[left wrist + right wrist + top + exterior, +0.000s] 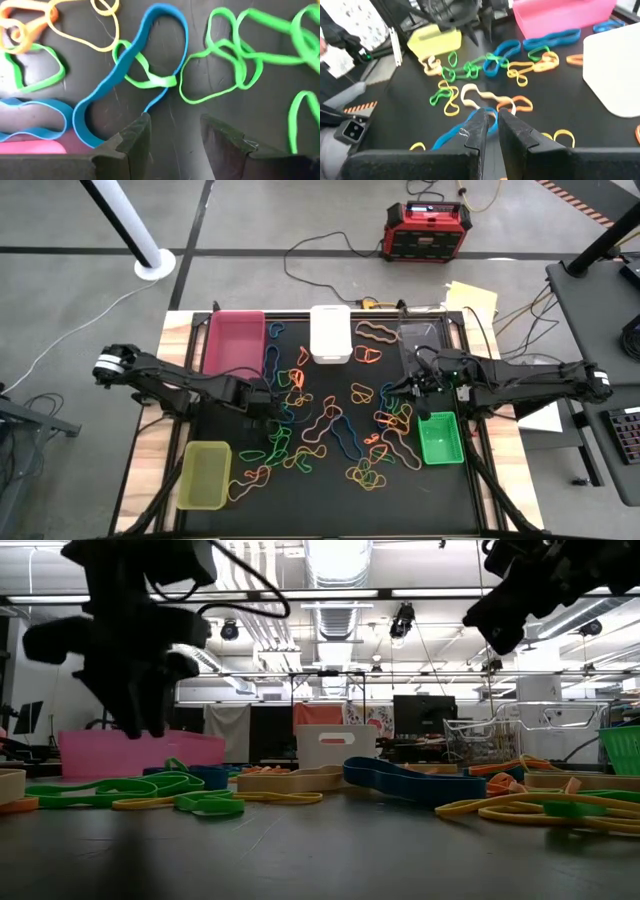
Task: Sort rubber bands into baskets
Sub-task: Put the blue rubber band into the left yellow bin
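Many rubber bands [330, 420] in orange, blue, green, yellow and tan lie loose on the black mat [330, 500]. Around them stand the baskets: pink [235, 340], white [330, 332], clear [425, 340], green [440, 437] and yellow-green [205, 473]. My left gripper [172, 131] points down, open, just above the mat at its left middle. A blue band [132, 75] laced with a green one [142, 75] lies just ahead of its fingers. My right gripper [494, 127] hangs higher, on the near side of the clear basket. It is shut to a narrow slit with nothing seen in it.
A red-and-black power box [428, 230] and cables lie on the floor beyond the far edge. A white post base [155, 262] stands at the far left. Yellow paper [470, 298] lies by the far right corner. Bare wooden strips [150, 450] flank the mat.
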You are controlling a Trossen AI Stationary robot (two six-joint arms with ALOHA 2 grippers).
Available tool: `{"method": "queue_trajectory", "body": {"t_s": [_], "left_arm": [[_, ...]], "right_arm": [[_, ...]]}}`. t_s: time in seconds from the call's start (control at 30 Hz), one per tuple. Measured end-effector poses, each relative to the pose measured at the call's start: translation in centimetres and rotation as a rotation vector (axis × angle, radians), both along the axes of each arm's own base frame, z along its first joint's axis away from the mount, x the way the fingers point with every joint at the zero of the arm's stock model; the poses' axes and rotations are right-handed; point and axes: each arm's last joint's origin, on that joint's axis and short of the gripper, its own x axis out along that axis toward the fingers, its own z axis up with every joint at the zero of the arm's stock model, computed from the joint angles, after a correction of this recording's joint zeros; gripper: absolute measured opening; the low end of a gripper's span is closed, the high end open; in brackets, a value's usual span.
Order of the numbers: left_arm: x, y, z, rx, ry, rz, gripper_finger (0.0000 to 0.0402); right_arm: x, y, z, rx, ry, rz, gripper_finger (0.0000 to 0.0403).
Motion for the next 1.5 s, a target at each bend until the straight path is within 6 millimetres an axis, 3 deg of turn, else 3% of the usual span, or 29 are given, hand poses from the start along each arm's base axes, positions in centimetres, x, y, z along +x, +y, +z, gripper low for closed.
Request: {"method": "queue_trajectory", "body": {"t_s": [0.2, 0.43, 0.97, 1.5], "left_arm": [[-0.3, 0.1, -1.4, 0.024, -0.031, -0.044, 0.0155], [0.0, 0.3, -1.5, 0.097, -0.070, -0.081, 0.0155], [-0.5, 0.5, -2.7, 0.091, -0.076, -0.052, 0.0155], [0.0, 0.6, -4.0, 0.095, -0.068, -0.060, 0.0155]], "right_arm": [[0.4, -0.2, 0.0, -0.004, -0.023, -0.041, 0.0038], [0.5, -0.3, -0.1, -0.020, -0.018, -0.077, 0.0044], [0.5, -0.3, -0.1, -0.045, -0.016, -0.068, 0.0141], [0.5, -0.4, -0.2, -0.059, -0.013, -0.095, 0.0150]]}}
